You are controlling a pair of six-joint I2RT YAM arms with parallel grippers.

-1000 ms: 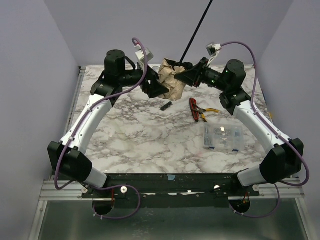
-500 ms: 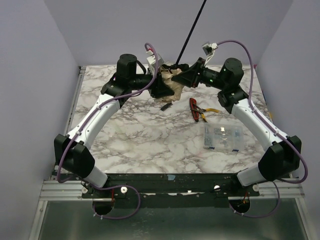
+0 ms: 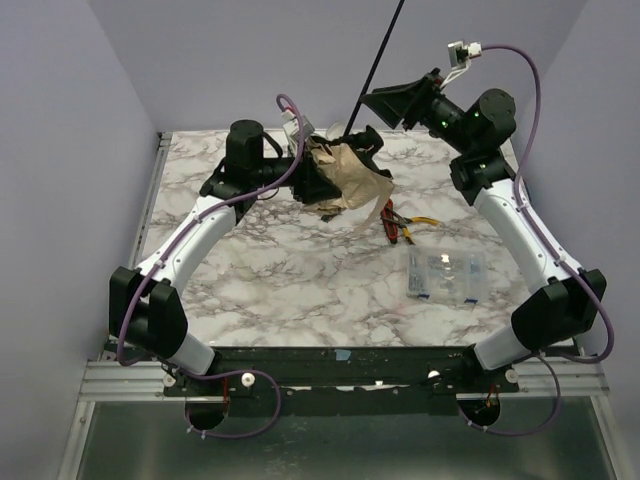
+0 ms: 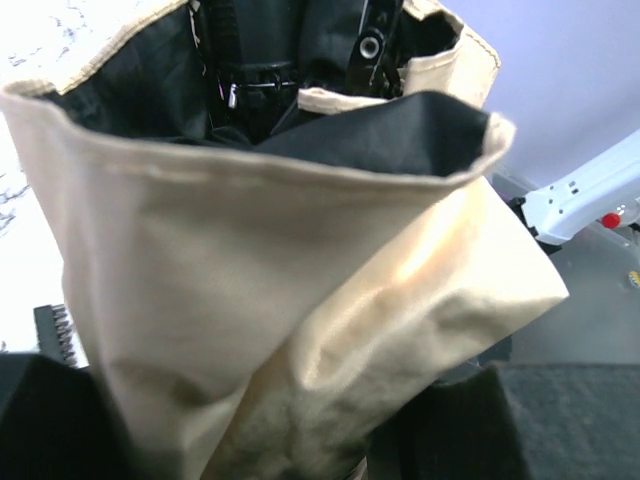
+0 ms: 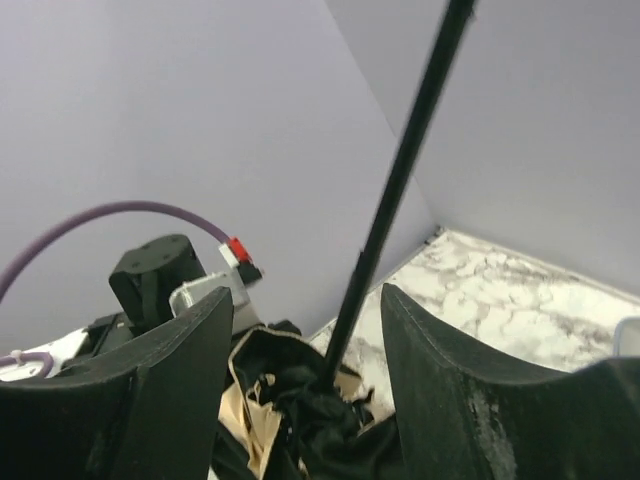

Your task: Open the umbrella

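The umbrella (image 3: 355,178) is held off the table at the back, its tan canopy bunched and partly flared. Its thin black shaft (image 3: 378,60) slants up and out of the top external view. My left gripper (image 3: 318,185) is shut on the canopy from the left. In the left wrist view the tan fabric with black lining (image 4: 250,290) fills the space between my fingers (image 4: 530,420). My right gripper (image 3: 375,102) hangs raised to the right of the shaft, open. In the right wrist view the shaft (image 5: 400,180) runs past the gap between the fingers (image 5: 170,380), touching neither.
A red-handled tool (image 3: 392,220) with a yellow piece beside it lies on the marble table (image 3: 300,270) just right of the canopy. A clear plastic box (image 3: 447,275) sits nearer on the right. Lavender walls close in the back and sides.
My right gripper has opened, let go of the umbrella and risen up and to the right. My left gripper has shut on the canopy, which now flares wider and sits a little to the right.
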